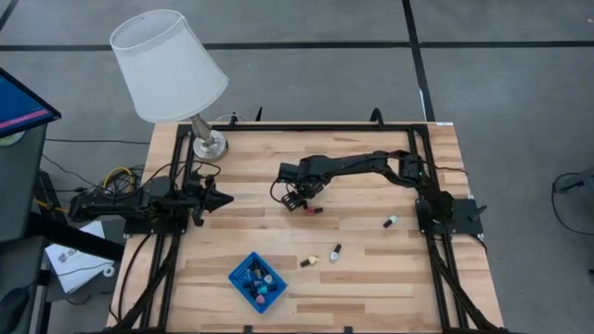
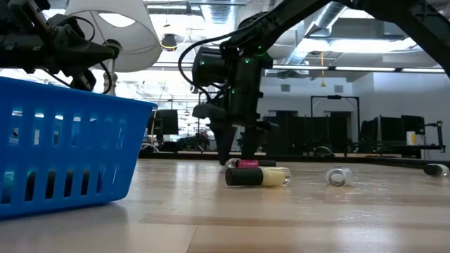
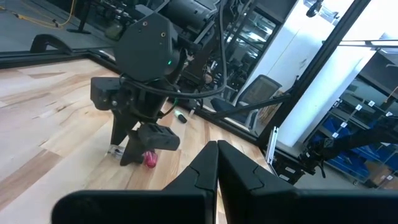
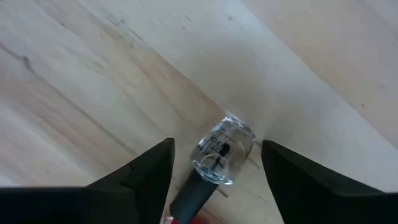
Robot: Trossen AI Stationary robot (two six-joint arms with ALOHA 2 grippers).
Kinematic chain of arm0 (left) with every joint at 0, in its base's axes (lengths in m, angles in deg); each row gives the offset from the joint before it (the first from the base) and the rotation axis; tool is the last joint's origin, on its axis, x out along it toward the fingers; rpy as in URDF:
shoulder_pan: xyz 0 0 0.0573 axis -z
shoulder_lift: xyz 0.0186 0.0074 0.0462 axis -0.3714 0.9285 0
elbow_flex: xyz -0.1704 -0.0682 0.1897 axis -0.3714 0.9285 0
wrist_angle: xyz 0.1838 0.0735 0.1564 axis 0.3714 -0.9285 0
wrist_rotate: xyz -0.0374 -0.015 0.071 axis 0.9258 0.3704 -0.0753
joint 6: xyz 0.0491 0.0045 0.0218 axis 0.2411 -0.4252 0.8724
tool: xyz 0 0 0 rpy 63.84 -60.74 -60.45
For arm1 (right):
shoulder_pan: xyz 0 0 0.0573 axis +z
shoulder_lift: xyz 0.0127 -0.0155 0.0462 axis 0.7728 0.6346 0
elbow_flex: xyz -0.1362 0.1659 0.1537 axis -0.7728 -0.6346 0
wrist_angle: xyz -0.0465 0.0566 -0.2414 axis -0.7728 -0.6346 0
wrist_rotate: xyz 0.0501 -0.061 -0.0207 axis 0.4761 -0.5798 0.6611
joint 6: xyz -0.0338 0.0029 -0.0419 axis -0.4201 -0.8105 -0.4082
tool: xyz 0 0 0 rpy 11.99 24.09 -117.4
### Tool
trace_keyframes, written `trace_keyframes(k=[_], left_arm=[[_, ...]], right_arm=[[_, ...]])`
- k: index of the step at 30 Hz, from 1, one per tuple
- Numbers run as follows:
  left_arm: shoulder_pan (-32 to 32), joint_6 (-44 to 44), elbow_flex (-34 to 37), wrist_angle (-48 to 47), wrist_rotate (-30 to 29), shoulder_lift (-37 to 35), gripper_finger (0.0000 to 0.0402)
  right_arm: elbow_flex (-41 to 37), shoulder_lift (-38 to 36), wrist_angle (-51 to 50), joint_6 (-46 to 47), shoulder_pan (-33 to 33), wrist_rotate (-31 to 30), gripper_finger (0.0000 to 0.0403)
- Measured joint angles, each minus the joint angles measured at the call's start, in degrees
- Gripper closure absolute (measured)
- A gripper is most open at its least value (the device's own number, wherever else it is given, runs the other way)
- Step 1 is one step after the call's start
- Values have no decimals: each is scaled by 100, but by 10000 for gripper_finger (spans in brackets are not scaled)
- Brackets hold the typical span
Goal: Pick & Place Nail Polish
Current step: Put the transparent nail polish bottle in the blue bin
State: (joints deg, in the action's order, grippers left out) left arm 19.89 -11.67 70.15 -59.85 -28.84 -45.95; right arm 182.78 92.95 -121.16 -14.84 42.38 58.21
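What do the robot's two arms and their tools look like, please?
Both arms are matte black, built of boxy jointed segments with black cables looped alongside. The right arm shows small green indicator lights on its wrist housing. The right tool and left tool each end in two dark, tapering wedge-shaped fingers.

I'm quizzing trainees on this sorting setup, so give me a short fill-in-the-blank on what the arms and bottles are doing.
1. The right gripper is down at the table with its fingers ____ around a lying bottle.
2. The left gripper is ____ and holds nothing.
3. The blue basket already holds several ____.

Missing words: open; shut; bottles
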Motion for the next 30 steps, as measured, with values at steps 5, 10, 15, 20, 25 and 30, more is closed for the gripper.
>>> trace_keyframes(k=[5, 10, 15, 20, 25, 30], left_arm=[[2, 1, 0, 0, -1, 0, 401], [2, 2, 0, 1, -5, 0, 401], [0, 2, 0, 0, -9, 0, 401], [1, 2, 0, 0, -9, 0, 401], [0, 2, 0, 0, -9, 0, 401], [2, 0, 0, 0, -9, 0, 401]], right_arm=[[-7, 2, -57, -37, -20, -16, 221], [-9, 4, -44, -84, -22, -31, 273], [-7, 7, 52, -177, -24, -7, 296], [-4, 9, 52, -208, -39, 7, 298], [4, -15, 27, -304, -57, 35, 303], [387, -14, -292, -538, -83, 16, 308]])
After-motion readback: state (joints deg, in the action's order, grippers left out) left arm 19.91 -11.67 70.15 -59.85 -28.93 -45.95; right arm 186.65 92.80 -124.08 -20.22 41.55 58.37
